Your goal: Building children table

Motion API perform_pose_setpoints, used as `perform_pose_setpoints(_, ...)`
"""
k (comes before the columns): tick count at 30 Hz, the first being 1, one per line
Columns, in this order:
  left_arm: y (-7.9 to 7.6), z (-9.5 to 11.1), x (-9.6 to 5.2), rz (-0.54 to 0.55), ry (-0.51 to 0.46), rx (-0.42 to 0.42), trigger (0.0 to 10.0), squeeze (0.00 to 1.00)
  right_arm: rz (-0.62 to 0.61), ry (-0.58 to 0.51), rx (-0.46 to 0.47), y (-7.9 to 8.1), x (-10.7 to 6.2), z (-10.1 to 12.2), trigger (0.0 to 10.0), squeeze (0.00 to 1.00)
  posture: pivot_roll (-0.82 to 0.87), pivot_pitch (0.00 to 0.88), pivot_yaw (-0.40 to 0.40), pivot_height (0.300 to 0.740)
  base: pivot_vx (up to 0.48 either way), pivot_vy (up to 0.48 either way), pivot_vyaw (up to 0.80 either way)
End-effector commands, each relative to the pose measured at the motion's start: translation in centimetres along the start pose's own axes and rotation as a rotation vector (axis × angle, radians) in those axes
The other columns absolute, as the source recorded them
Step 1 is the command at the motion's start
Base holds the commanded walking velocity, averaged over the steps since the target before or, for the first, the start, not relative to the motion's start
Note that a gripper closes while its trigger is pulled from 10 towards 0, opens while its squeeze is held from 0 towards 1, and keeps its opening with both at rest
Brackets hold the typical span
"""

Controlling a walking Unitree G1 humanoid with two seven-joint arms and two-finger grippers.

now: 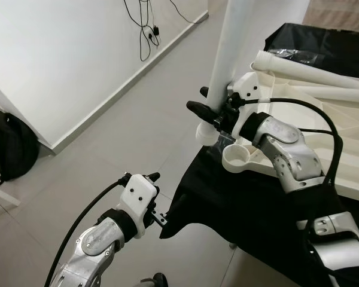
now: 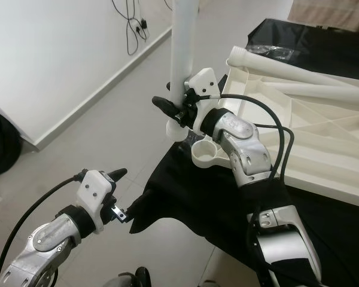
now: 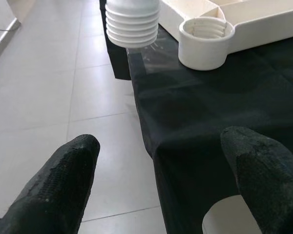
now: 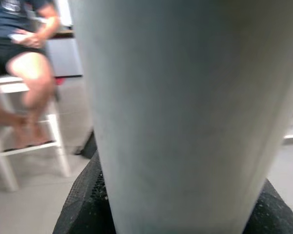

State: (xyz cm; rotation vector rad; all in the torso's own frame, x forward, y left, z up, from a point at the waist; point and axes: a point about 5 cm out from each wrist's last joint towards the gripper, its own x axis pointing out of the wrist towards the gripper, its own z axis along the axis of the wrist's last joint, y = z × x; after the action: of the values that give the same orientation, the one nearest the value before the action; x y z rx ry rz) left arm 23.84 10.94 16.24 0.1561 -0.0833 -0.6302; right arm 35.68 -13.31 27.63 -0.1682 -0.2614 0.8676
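The right gripper (image 1: 210,110) clamps an upright white leg (image 1: 230,45), its threaded end apparently just left of the tabletop's socket (image 1: 239,159) — not in it. The left gripper (image 3: 161,180) hangs wide open, low near the black cloth (image 1: 239,203).

right hand (image 1: 210,110) clamped — left hand (image 1: 157,197) low, spread

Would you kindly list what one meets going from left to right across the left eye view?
Black backpack → left claw → right claw shut on the upright white table leg → round threaded socket → upturned white tabletop.
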Motion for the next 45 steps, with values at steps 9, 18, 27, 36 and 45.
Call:
perform_pose_setpoints(9,-1.6,0.2,-0.6,-0.038,-0.013,0.025,10.0,0.0,0.224,-0.194,0.121,-2.3,-2.3,4.2,10.0,0.0,-0.03,0.332,0.024,0.74,0.0,0.0,0.0)
perform_pose_setpoints(18,-2.3,0.4,-1.0,-0.063,-0.018,0.039,10.0,0.0,0.303,-0.203,0.175,-3.6,-4.2,4.4,10.0,0.0,-0.01,0.355,0.032,0.74,0.0,0.0,0.0)
perform_pose_setpoints(27,-2.6,0.4,-1.4,-0.073,-0.009,0.04,10.0,0.0,0.321,-0.094,0.149,-4.3,-5.3,2.8,10.0,0.0,-0.01,0.359,0.042,0.74,0.0,0.0,0.0)
perform_pose_setpoints(36,-2.7,0.3,-1.6,-0.071,-0.001,0.044,10.0,0.0,0.297,-0.102,0.143,-5.5,-7.0,3.6,10.0,0.0,0.0,0.349,0.049,0.74,0.0,0.0,0.0)
perform_pose_setpoints(45,-2.7,0.2,-1.7,-0.07,0.008,0.051,10.0,0.0,0.347,-0.092,0.178,-5.2,-8.6,3.4,10.0,0.0,0.0,0.337,0.06,0.74,0.0,0.0,0.0)
